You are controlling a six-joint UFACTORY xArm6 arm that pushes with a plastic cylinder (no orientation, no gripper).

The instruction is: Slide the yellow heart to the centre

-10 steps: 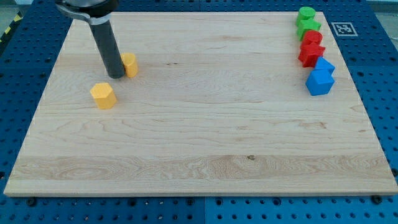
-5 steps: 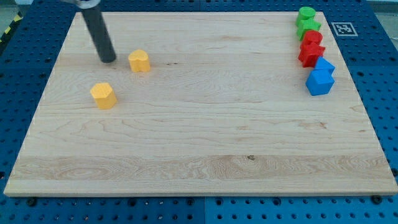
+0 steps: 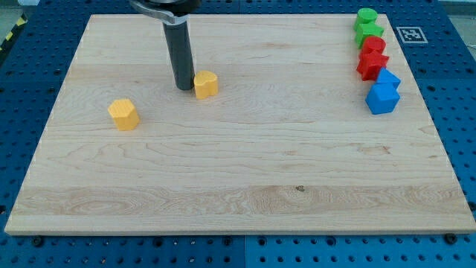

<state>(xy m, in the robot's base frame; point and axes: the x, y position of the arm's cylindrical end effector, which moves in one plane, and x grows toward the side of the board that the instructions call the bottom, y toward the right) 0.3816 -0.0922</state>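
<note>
No readable text anywhere; only a black-and-white square marker [image 3: 410, 34] beside the board's top-right corner.

Single arm enters from the view's top. Dark rod descends near-vertically, leaning slightly toward the view's right at its lower end. My tip [image 3: 185, 88] rests at table height, left of centre.

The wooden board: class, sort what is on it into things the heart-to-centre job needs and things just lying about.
Belongs to the job:
- yellow heart
- my tip, just at the heart's left in the view

Just lying about:
- yellow block
- two green blocks
- two red blocks
- two blue blocks
</note>
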